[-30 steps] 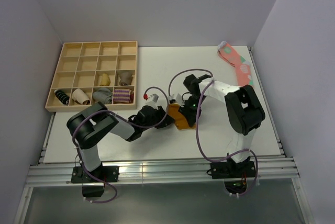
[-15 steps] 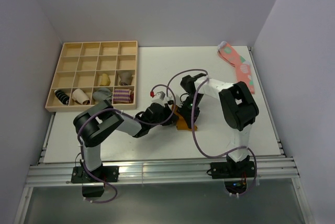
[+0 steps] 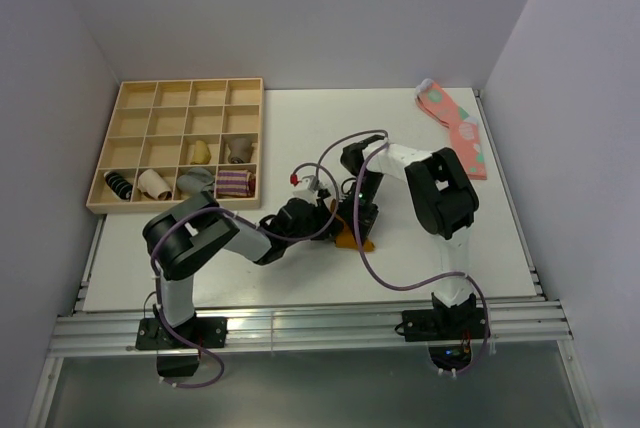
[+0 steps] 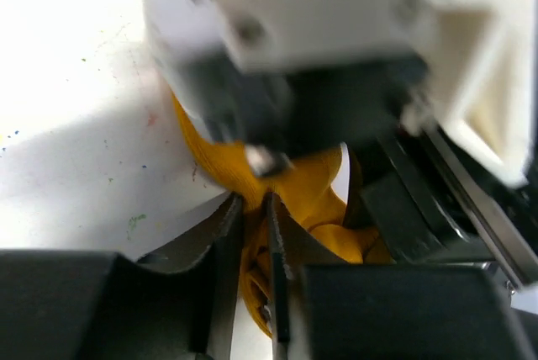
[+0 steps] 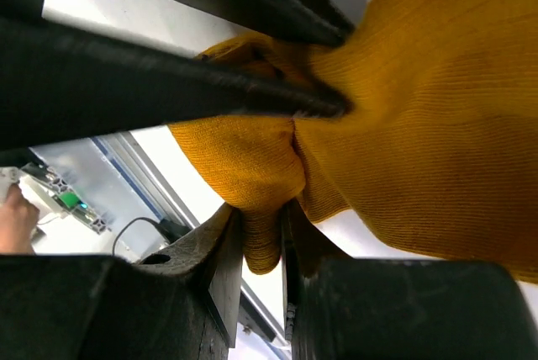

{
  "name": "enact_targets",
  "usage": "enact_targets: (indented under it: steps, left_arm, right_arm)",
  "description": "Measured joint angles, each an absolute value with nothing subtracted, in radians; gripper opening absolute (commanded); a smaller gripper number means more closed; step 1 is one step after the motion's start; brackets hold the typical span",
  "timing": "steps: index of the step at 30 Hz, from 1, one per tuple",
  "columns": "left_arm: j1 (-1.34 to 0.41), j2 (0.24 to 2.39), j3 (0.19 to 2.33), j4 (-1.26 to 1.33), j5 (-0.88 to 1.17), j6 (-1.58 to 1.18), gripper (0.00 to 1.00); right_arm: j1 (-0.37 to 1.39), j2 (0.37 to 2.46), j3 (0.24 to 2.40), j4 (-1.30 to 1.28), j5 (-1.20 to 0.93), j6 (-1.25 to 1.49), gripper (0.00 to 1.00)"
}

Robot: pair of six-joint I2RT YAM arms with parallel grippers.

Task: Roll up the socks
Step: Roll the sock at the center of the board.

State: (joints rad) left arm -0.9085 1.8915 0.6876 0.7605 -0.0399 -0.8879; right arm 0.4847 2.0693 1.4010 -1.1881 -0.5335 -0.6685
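the orange sock (image 3: pixel 352 238) lies bunched on the white table (image 3: pixel 300 128), around the middle and towards the near edge, with both arms meeting over it. the left gripper (image 3: pixel 333 220) reaches in from the left, its fingers (image 4: pixel 225 234) drawn almost together on a thin fold of the sock. the right gripper (image 3: pixel 360 216) comes from the far side and pinches another fold tight between its fingers (image 5: pixel 223 267). a wooden tray (image 3: pixel 190 81) holding sock bundles (image 3: pixel 233 184) sits far left. a pink sock (image 3: pixel 455 123) lies far right.
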Motion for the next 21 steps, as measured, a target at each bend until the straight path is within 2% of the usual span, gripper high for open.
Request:
enact_targets:
  steps: [11, 21]
  left_arm:
    - [-0.922, 1.815, 0.537, 0.879, -0.068, -0.840, 0.41]
    - [-1.006, 1.682, 0.456, 0.817, -0.135, -0.644, 0.44]
  right_arm:
    - [0.485, 2.083, 1.404, -1.189, -0.532, -0.619, 0.07]
    - [0.485, 2.109, 1.425, -1.208, -0.527, -0.598, 0.07]
